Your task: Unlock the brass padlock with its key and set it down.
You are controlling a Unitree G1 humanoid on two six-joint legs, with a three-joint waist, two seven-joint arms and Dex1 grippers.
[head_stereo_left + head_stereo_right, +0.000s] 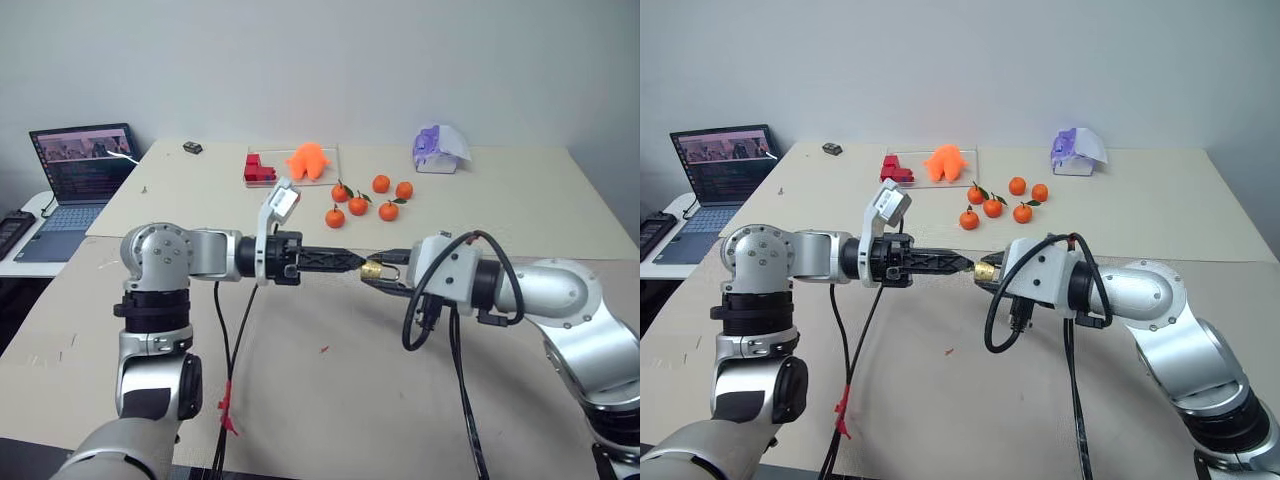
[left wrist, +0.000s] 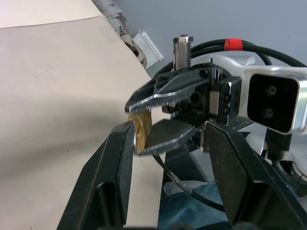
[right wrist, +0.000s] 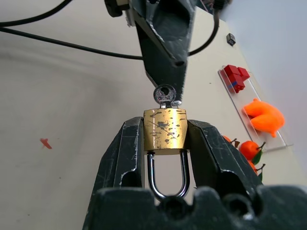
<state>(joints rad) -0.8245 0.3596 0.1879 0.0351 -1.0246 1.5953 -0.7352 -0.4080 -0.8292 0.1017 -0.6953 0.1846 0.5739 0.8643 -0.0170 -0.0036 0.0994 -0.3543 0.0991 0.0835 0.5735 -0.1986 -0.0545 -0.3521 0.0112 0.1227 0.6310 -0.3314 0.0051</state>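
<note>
In the left eye view, the left gripper (image 1: 358,263) and right gripper (image 1: 375,275) meet above the table (image 1: 520,200), near its front middle, the brass padlock (image 1: 372,269) between them.

In the left wrist view, the left gripper's fingers stand apart; whether they pinch anything I cannot tell.

In the right wrist view, the right gripper clamps the padlock's body. The key (image 3: 165,94) sits in its keyhole, and the shackle looks closed. I judge that turning and setting down remain.

Right hand (image 1: 385,276) grips the brass padlock (image 1: 372,269) (left hand (image 1: 352,262) meets it).
</note>
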